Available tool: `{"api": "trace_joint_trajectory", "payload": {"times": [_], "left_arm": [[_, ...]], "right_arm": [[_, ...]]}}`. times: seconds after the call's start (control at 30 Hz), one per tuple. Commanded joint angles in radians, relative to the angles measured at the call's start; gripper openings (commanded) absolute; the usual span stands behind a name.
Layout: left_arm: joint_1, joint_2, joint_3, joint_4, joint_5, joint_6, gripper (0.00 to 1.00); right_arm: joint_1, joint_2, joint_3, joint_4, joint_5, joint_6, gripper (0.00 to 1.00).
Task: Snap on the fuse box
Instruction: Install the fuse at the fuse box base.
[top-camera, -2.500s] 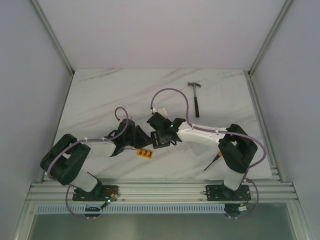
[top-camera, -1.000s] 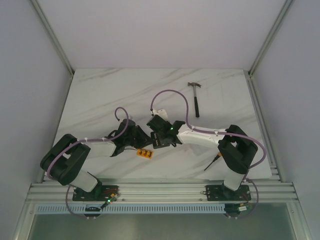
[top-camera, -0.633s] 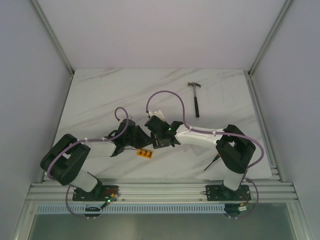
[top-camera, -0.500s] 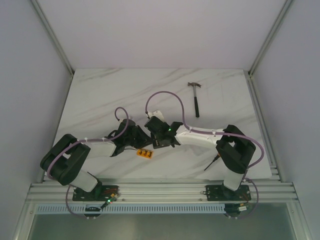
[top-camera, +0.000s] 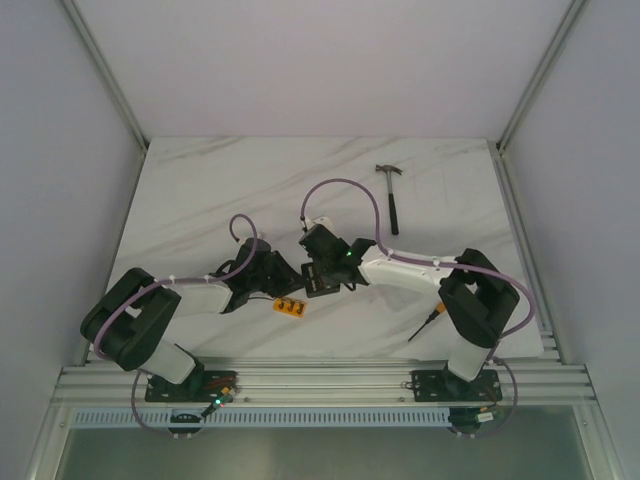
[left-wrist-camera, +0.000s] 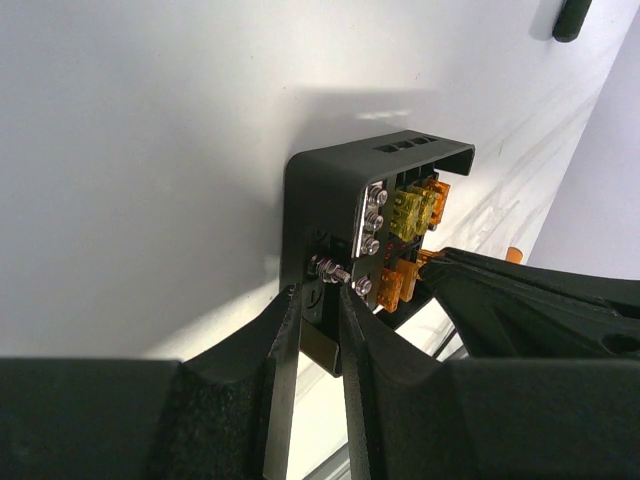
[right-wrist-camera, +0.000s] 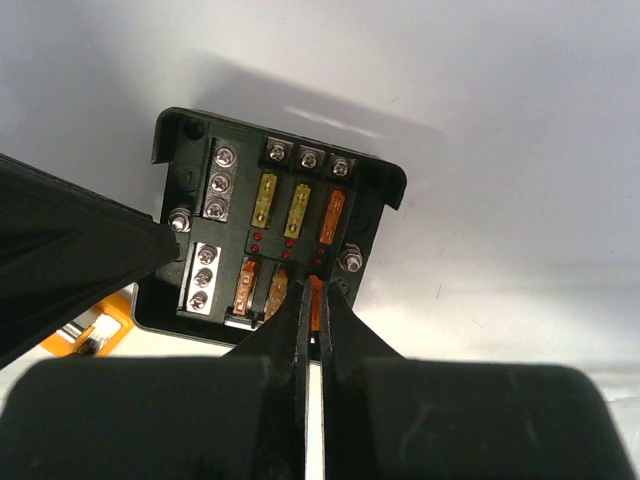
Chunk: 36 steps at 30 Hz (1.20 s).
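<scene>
The fuse box (right-wrist-camera: 285, 235) is wide open to the right wrist camera: a black square housing with rounded corners, its top face uncovered, silver screw heads in rows along two sides and small red dots across the middle. It lies on the table (top-camera: 200, 200) near the front middle, squeezed between the two grippers.

Now the count. One fuse box. In its slots are two yellow fuses (right-wrist-camera: 267, 198) side by side, one orange fuse (right-wrist-camera: 335, 215) next to them, and three more orange ones in the lower row, so six in all. Elsewhere there is one orange strip (top-camera: 291, 306) just in front of the box, one hammer (top-camera: 392, 198) well back on the right, and one screwdriver (top-camera: 428, 323) near the right arm's base.

The left gripper (left-wrist-camera: 318, 305) has its fingers clamped narrowly on the box's edge at a corner, beside a silver stud. The right gripper (right-wrist-camera: 312, 305) comes down with its fingers drawn almost together, only a sliver between them, tips at an orange fuse in the lower row. Whether it actually pinches that fuse cannot be told.
</scene>
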Motion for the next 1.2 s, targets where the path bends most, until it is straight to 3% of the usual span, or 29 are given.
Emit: {"api": "trace_joint_trajectory", "payload": {"times": [0.0, 0.3, 0.53, 0.77, 1.17], "left_arm": [[-0.006, -0.013, 0.006, -0.014, -0.006, -0.005, 0.31], [-0.009, -0.024, -0.003, -0.012, -0.009, -0.012, 0.31], [-0.01, -0.047, -0.017, -0.012, -0.023, -0.016, 0.31], [-0.012, -0.053, -0.024, -0.012, -0.027, -0.017, 0.32], [-0.015, -0.047, -0.019, -0.012, -0.026, -0.015, 0.32]], "right_arm": [[0.055, 0.151, -0.036, -0.136, -0.113, 0.0, 0.0], [0.076, 0.209, -0.02, -0.2, -0.007, 0.082, 0.0], [0.066, 0.122, -0.009, -0.21, 0.003, 0.124, 0.0], [0.061, 0.071, 0.02, -0.211, -0.031, 0.147, 0.19], [0.042, 0.038, 0.03, -0.186, -0.035, 0.134, 0.29]]}}
